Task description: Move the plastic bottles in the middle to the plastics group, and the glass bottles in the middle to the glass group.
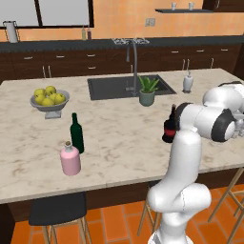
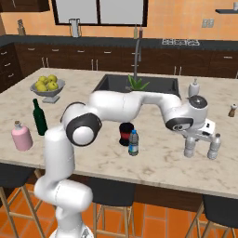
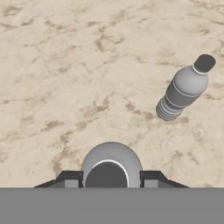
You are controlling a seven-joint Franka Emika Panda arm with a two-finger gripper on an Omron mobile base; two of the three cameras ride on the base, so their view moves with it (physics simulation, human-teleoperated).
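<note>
Now hand (image 3: 111,180) clenched on grey bottle (image 3: 111,162); one ribbed bottle (image 3: 182,89) beside; two total.

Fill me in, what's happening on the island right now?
The arm reaches to the right end of the marble counter, its end effector shut on a clear greyish bottle, upright beside a ribbed plastic bottle. The blue-label bottle and black bottle wait mid-counter. The green bottle and pink bottle stand at the left end.
</note>
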